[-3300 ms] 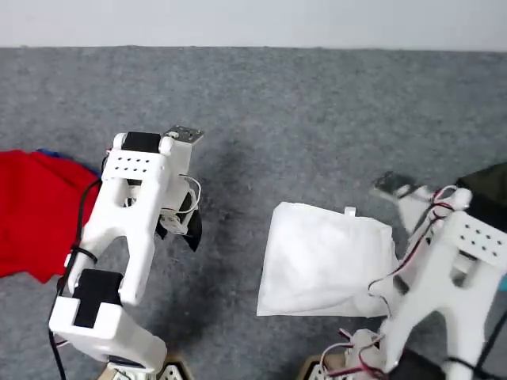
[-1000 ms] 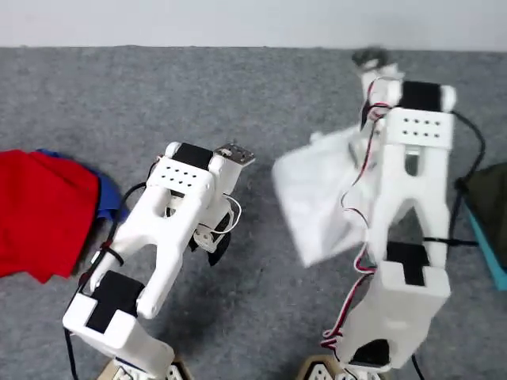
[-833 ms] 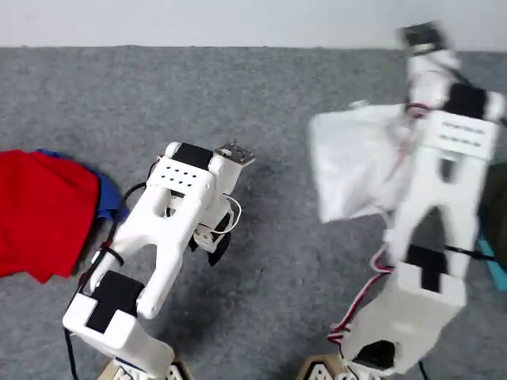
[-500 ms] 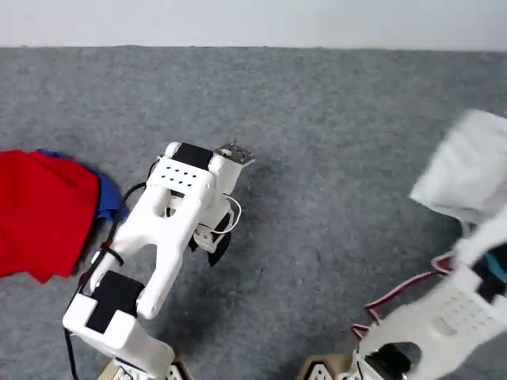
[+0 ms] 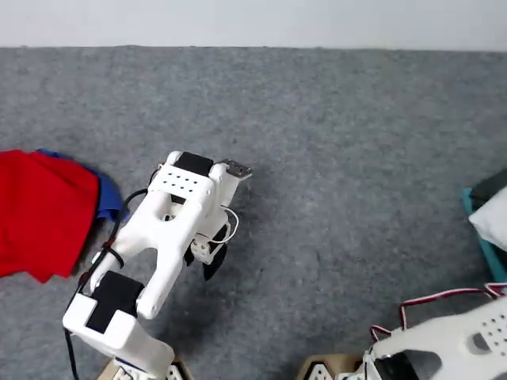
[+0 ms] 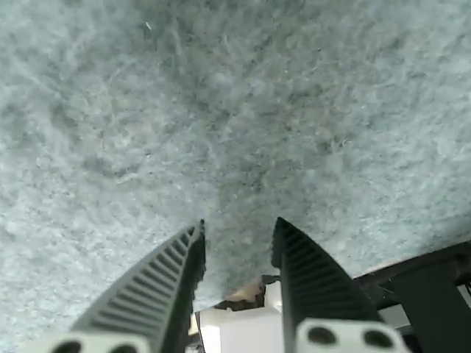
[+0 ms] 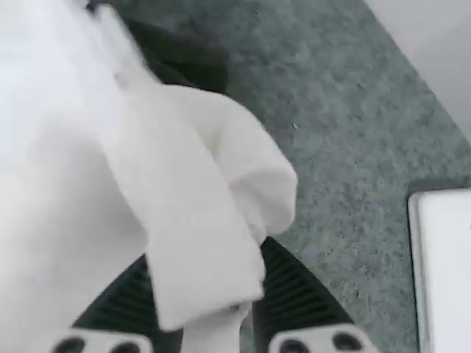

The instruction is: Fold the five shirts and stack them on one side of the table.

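A folded white shirt [image 5: 494,218] lies at the table's right edge over a teal shirt [image 5: 474,227] and a dark shirt [image 5: 496,180]. My right gripper [image 7: 210,290] is shut on the white shirt [image 7: 147,184], whose cloth bulges out between the two black fingers [image 7: 294,298]; the dark shirt [image 7: 184,51] lies just beyond. A red shirt [image 5: 38,214] rests on a blue shirt [image 5: 108,202] at the left edge. My left gripper [image 5: 208,260] hangs over bare carpet at centre left, and in its wrist view the left gripper [image 6: 239,228] is open with nothing between its fingers.
Grey carpet [image 5: 341,158] covers the whole table and its middle is bare. A pale wall [image 5: 253,22] runs along the far side. The right arm's white base [image 5: 455,348] sits at the near right corner. A white flat object [image 7: 441,257] lies beside the right pile.
The right arm lifted the white shirt from the table's middle, swung it up and over to the right edge onto the pile. The left arm shifted slightly toward the middle.
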### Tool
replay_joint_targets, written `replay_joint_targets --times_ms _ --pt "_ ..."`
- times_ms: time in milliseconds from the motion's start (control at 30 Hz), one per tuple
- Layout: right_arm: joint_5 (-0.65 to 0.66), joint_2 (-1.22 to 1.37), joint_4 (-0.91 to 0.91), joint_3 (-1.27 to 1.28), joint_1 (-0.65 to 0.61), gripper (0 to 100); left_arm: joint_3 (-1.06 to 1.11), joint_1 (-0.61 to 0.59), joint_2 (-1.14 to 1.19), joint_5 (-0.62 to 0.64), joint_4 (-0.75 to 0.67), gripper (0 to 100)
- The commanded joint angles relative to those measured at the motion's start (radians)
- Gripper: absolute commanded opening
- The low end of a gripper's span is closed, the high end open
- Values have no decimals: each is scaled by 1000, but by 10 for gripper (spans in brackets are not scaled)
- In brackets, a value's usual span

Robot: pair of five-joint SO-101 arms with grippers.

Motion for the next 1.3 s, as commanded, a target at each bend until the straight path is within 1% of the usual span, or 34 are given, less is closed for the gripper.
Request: replay_joint_targets --times_ms 0,67,133,267,367,433,467,533,667,733,833,867,1033,1133,1200,1267 --pt "60 -35 -2 -57 -38 196 1 -5 -48 -14 8 145" --pt "23 -67 -4 -57 -54 288 1 -5 -48 -14 8 145" --pt "-5 -107 -10 -57 -67 330 1 -5 -48 -14 8 145" --pt "-28 -208 -12 -64 -68 303 1 -5 -48 -14 9 145" --pt "-127 -289 -12 -109 -73 290 1 -5 -48 -14 9 145" --pt "-175 -337 5 -138 -113 288 1 -5 -48 -14 9 145" --pt "-181 -358 35 -140 -142 288 1 -5 -48 -14 9 145" --pt "-147 -383 133 -138 -232 288 1 -5 -48 -14 9 145" --pt "-12 -361 395 -123 -415 288 -8 -8 -58 -12 9 145" --pt "21 -357 530 -123 -496 288 -39 -41 -71 -9 17 144" --pt "49 -352 739 -117 -642 290 -117 -170 -110 -6 21 144" --pt "51 -352 769 -106 -694 290 -150 -227 -126 -6 21 145" --pt "51 -361 762 -32 -886 292 -298 -563 -146 -9 20 167" --pt "51 -351 763 -2 -947 292 -367 -776 -123 -12 15 240" --pt "49 -354 763 35 -954 292 -429 -913 -91 -14 -15 282" --pt "49 -354 763 83 -954 290 -493 -1016 -41 -17 -69 303"
